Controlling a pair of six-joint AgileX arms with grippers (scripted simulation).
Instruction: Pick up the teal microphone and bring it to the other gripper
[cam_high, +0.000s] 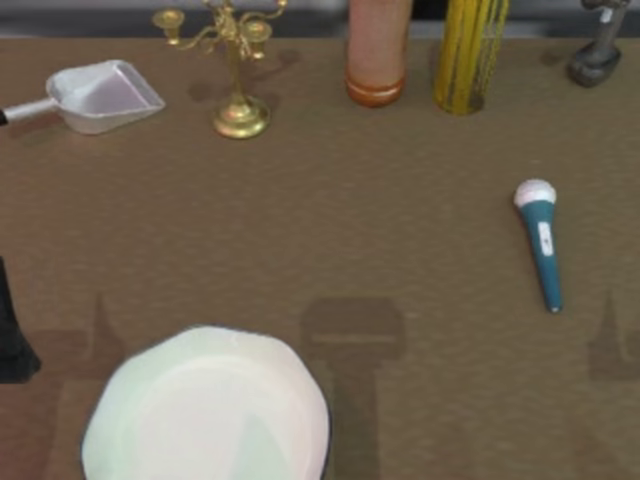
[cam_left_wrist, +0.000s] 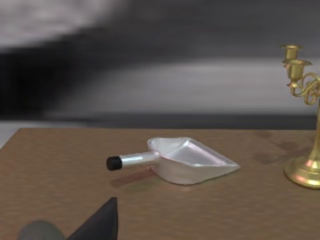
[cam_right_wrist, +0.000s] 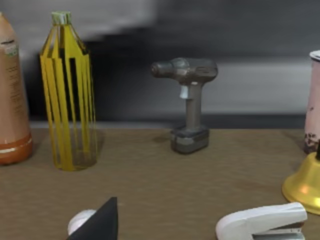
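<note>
Mic (cam_high: 540, 240) lies flat on the table (cam_high: 400, 230) at the right side, head toward the far edge, handle tip toward the near edge, white switch patch facing up; nothing touches it. In the right wrist view only the top of its pale head (cam_right_wrist: 82, 220) shows, the rest hidden behind one dark finger (cam_right_wrist: 102, 222) of the right end effector; whether that end effector is wide or narrow cannot be told, and the right arm itself does not appear in the top view. Left arm: a black piece (cam_high: 12, 340) cut off at the left edge of the top view; the left wrist view shows one dark finger (cam_left_wrist: 102, 224) low over the table, opening again cannot be told. Far row, left to right: scoop (cam_high: 100, 95), its handle cut off at the left edge, bowl holding nothing visible; brass candelabra (cam_high: 235, 60), top cropped; orange bottle (cam_high: 378, 50) and yellow bottle (cam_high: 468, 50), both cropped above, contents not discernible; grey drill (cam_high: 598, 45), partly out of frame in the top view, standing upright in the right wrist view. Pale plate (cam_high: 205, 410) at the near edge, cut off below, nothing on it. Right wrist view only: white stapler (cam_right_wrist: 262, 222), brass bell (cam_right_wrist: 304, 187) and a pink cup (cam_right_wrist: 312, 100), all cut off at the frame edge.
</note>
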